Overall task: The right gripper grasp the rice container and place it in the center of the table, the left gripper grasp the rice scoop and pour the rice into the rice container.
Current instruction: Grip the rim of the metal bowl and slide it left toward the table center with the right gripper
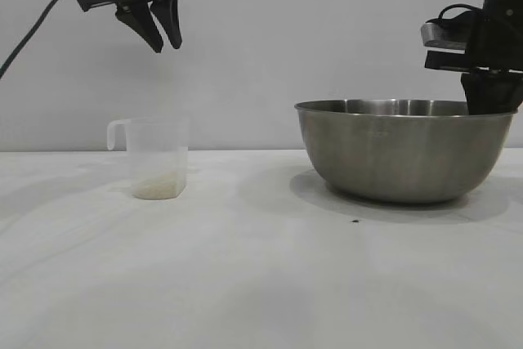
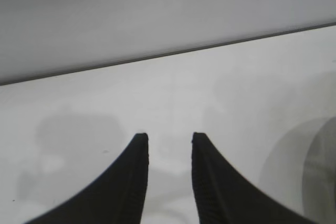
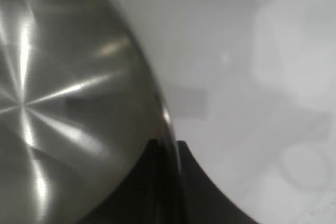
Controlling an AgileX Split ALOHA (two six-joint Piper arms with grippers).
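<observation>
The rice container (image 1: 403, 149), a large steel bowl, stands on the white table (image 1: 245, 284) at the right. My right gripper (image 1: 490, 100) is shut on its far-right rim, one finger inside and one outside; the wrist view shows the rim (image 3: 167, 119) between the fingers of the right gripper (image 3: 167, 144). The rice scoop (image 1: 155, 157), a translucent cup with a side handle, stands at the left with a little rice (image 1: 158, 189) in its bottom. My left gripper (image 1: 162, 42) hangs open and empty high above the scoop. The left wrist view shows the left gripper (image 2: 169, 137) over bare table.
A small dark speck (image 1: 355, 221) lies on the table in front of the bowl. A plain grey wall stands behind the table.
</observation>
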